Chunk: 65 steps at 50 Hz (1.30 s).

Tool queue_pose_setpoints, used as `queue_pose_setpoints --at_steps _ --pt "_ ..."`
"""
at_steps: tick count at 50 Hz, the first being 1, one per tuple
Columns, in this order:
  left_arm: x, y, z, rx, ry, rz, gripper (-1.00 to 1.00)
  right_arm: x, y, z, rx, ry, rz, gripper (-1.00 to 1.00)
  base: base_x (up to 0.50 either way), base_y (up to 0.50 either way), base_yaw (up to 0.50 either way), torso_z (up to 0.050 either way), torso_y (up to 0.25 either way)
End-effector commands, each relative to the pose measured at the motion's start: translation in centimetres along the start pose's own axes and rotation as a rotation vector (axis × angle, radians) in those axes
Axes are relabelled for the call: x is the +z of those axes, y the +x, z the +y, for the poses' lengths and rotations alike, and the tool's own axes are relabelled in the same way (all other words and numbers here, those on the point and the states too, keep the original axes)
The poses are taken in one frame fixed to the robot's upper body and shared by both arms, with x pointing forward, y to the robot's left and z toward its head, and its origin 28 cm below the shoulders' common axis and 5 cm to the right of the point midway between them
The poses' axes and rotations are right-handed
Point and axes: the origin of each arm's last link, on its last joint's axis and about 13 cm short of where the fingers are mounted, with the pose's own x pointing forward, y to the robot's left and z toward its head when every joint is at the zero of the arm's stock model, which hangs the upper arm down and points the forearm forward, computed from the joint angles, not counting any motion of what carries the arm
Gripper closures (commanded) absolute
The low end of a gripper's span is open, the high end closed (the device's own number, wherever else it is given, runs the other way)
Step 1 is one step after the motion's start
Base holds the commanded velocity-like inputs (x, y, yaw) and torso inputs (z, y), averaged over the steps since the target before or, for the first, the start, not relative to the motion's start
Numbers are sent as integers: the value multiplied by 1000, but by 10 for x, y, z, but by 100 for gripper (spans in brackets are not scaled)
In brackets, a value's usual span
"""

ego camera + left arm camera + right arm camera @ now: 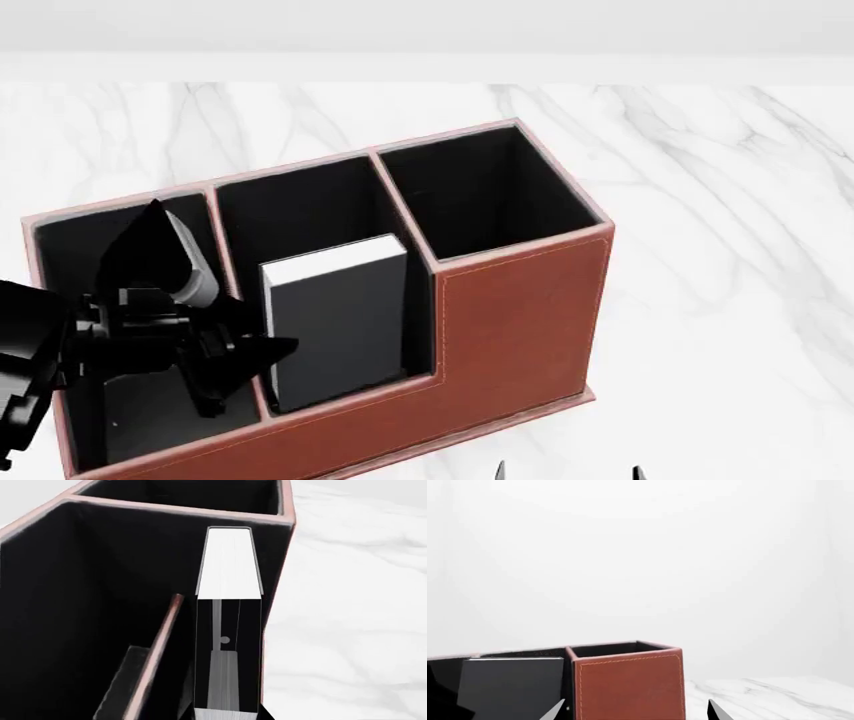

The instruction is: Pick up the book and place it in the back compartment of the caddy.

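Book [334, 325] upright inside caddy [514, 320]

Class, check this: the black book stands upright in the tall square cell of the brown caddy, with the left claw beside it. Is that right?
Not quite. The book stands upright in the middle cell of the caddy, not the tall square one, which holds nothing visible. The head view shows it. The left claw is indeed beside the book.

Left gripper [247, 350] — matte black, pointed fingers, grey cylindrical joint.
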Motion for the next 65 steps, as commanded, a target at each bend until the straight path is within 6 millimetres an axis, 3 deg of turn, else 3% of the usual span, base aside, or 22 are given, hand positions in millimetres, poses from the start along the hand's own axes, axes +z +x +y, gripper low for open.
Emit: queue_pose_setpoints --at_steps 1,26,27,35,41,48,49,50,51,52,55,60,65 --pt "4 1 0 34 -57 -101 100 -1 0 0 2 0 3 -100 0 0 0 0 0" --pt "4 7 -4 60 -44 -80 100 -3 0 2 18 -2 8 -100 0 0 0 0 1" --pt "3 8 -4 59 -55 -88 -100 -3 -1 2 19 -2 8 -100 0 0 0 0 0" --pt "0 11 -6 55 -54 -111 -100 -3 -1 2 18 -3 6 -100 0 0 0 0 0" --pt "15 8 -1 102 18 -132 -100 -2 -1 2 16 -3 5 -100 0 0 0 0 0" --pt "38 4 2 38 165 -193 -100 -1 -1 1 13 -3 4 -100 0 0 0 0 0" --pt "21 2 -4 51 97 -134 -100 -1 -1 1 12 -4 4 -100 0 0 0 0 0" --pt "-8 -2 -13 18 -12 -90 -100 -1 -2 1 12 -3 3 -100 0 0 0 0 0" --pt "-12 -8 -21 31 -40 -49 -100 -1 -2 1 12 -4 3 -100 0 0 0 0 0" --pt "16 -12 -25 34 78 -113 -100 -1 -2 1 12 -4 3 -100 0 0 0 0 0" --pt "34 -31 -59 11 209 -158 -100 0 0 1 10 -8 0 -100 0 0 0 0 0" --pt "23 -44 -86 5 244 -144 -100 5 9 -2 -12 -9 -13 -100 0 0 0 0 0" --pt "16 -51 -101 -1 247 -141 -100 18 25 -4 -36 -51 -51 -100 0 0 0 0 0"
